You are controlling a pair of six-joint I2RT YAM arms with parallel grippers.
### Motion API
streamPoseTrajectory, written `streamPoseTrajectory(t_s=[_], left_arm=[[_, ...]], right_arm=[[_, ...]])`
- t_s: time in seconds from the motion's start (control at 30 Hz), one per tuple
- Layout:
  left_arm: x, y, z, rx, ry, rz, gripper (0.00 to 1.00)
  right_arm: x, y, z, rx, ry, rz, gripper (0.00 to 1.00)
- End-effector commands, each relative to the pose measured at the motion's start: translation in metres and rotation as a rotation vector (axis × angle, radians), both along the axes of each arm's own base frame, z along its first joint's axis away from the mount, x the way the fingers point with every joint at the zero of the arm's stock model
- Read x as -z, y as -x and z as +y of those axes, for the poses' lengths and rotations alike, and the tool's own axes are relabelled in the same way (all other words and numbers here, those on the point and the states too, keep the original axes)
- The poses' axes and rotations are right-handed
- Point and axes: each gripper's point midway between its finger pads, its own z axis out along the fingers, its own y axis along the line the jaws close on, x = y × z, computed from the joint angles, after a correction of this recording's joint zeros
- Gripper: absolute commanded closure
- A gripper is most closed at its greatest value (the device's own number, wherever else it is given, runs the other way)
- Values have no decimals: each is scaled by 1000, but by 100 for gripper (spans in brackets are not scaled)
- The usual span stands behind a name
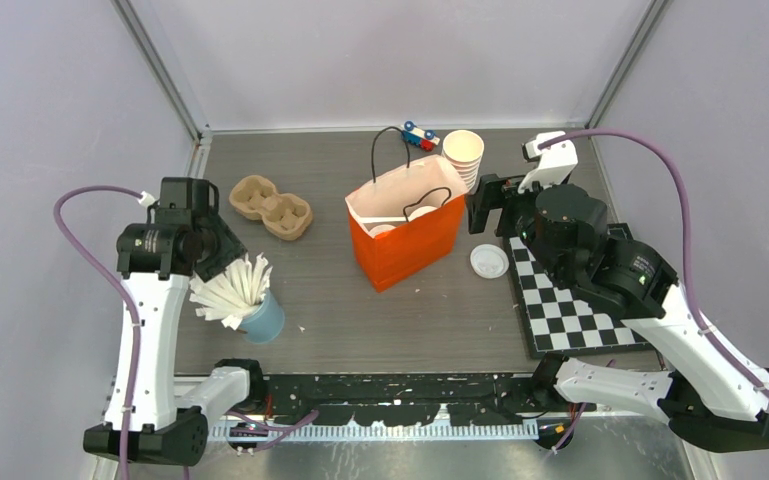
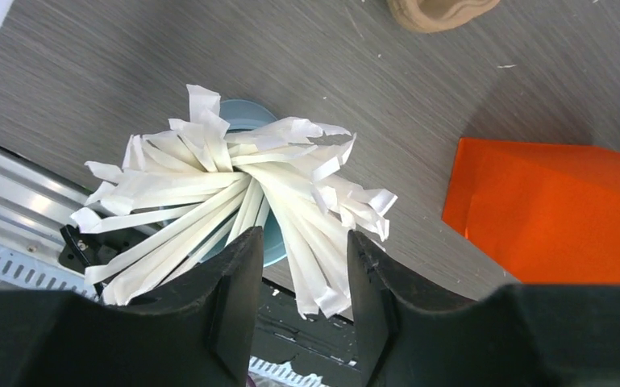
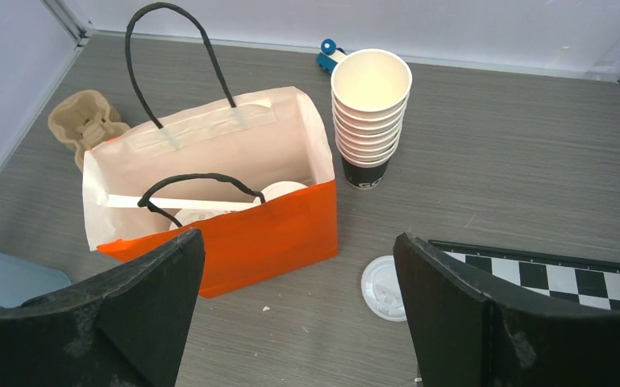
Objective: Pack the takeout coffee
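Observation:
Two takeout coffee cups (image 1: 422,212) (image 3: 284,190) with white lids stand inside the open orange bag (image 1: 405,245) (image 3: 242,242) at mid-table. My right gripper (image 1: 485,205) (image 3: 298,235) hangs open just right of the bag, nothing between its fingers. My left gripper (image 1: 225,262) (image 2: 302,238) is over the blue cup (image 1: 263,318) (image 2: 246,109) of white paper sticks (image 1: 232,288) (image 2: 234,177). Its jaws are partly drawn in, with a few stick ends lying between them near the right finger. A gap shows on the left side.
A loose white lid (image 1: 488,261) (image 3: 383,288) lies on the table right of the bag. A stack of lidless cups (image 1: 463,155) (image 3: 369,105) stands behind it. A cardboard cup carrier (image 1: 270,207) sits back left, a checkerboard (image 1: 570,300) front right.

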Motion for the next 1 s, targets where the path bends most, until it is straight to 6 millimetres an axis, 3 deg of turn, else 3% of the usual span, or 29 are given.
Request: streamPoseTrajectory(t_s=[0.0, 0.13, 0.5, 0.63, 0.77, 0.97], left_arm=[[10, -13, -2, -50, 38, -29, 59], [16, -19, -7, -37, 69, -35, 71], [29, -23, 3, -35, 10, -8, 72], [28, -25, 3, -25, 6, -6, 82], [19, -22, -2, 16, 16, -15, 100], [-11, -5, 1, 49, -11, -60, 100]], right_arm=[[-11, -1, -3, 14, -44, -33, 9], [-10, 0, -5, 18, -42, -33, 9], [-7, 0, -6, 22, -34, -31, 9], [-7, 0, -6, 22, -33, -31, 9], [-6, 1, -7, 22, -27, -30, 9], [-4, 0, -6, 22, -22, -25, 9]])
